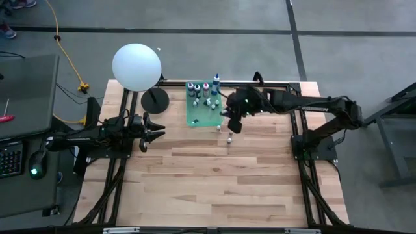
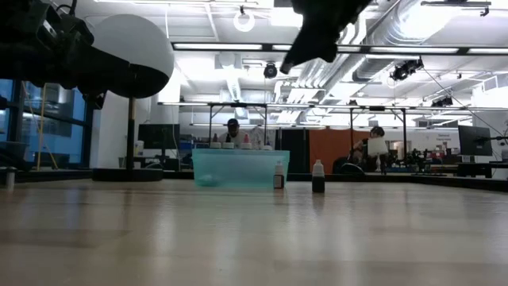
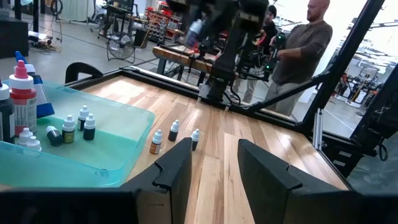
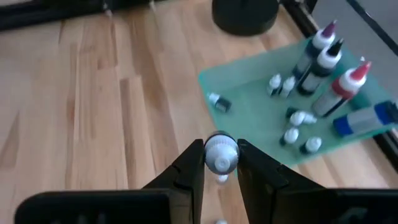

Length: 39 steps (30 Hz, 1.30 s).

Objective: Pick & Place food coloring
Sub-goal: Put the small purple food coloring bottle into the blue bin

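Observation:
A translucent green tray (image 1: 195, 116) lies at the table's far middle and carries several small food coloring bottles (image 4: 292, 118) plus a few taller ones (image 4: 323, 59). Three tiny bottles (image 1: 229, 133) stand upright on the bare wood just off the tray's near right corner, and they also show in the left wrist view (image 3: 174, 129). My right gripper (image 4: 221, 149) hangs high above them, shut on one small white-capped bottle (image 4: 221, 155). My left gripper (image 3: 211, 165) waits open at the table's left, level, with nothing between its fingers. My right gripper pinches the tiny bottle by its white cap (image 4: 219, 163) between its two fingers (image 4: 193, 163). The fingers slant down from the table's right side. The bottle is lifted clear, high above the wood and the loose bottles (image 4: 221, 179) below it; its body is hidden under the cap.
A white ball lamp (image 1: 136, 66) on a dark round base (image 1: 155, 99) stands left of the tray. A black frame rail (image 1: 273, 83) runs along the far edge. Bare wood (image 1: 214, 182) spreads toward the near edge. People (image 3: 305, 50) stand beyond the table.

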### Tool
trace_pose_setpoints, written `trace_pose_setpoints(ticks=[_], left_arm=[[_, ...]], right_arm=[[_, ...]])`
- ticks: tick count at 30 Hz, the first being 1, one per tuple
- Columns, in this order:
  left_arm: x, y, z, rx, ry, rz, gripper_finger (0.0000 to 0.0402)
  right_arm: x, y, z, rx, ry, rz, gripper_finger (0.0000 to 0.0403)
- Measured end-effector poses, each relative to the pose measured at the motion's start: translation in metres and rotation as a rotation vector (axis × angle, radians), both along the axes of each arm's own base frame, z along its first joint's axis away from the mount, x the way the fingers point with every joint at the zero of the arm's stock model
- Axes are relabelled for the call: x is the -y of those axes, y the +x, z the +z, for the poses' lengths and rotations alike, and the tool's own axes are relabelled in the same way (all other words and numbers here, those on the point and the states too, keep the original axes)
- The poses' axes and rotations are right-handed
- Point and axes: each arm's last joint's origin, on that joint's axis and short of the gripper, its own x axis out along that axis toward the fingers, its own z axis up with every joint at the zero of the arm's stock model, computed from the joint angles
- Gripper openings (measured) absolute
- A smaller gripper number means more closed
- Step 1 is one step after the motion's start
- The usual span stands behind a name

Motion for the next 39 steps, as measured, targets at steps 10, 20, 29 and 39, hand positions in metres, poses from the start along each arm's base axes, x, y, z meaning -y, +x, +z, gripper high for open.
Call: trace_pose_setpoints(ticks=[10, 20, 29, 39], left_arm=[[0.0, 0.0, 0.0, 0.0, 0.0, 0.0, 0.0129], [0.0, 0.0, 0.0, 0.0, 0.0, 0.0, 0.0129], [0.0, 0.0, 0.0, 0.0, 0.0, 0.0, 0.0129], [0.0, 0.0, 0.0, 0.0, 0.0, 0.0, 0.0129]], right_arm=[[0.048, 0.068, -0.005, -0.034, 0.053, -0.008, 0.0072], [0.096, 0.139, -0.047, -0.182, 0.064, -0.044, 0.0072], [0.115, 0.161, -0.1, -0.352, 0.161, -0.174, 0.0072], [0.124, 0.165, -0.131, -0.398, 0.188, -0.332, 0.0072]])
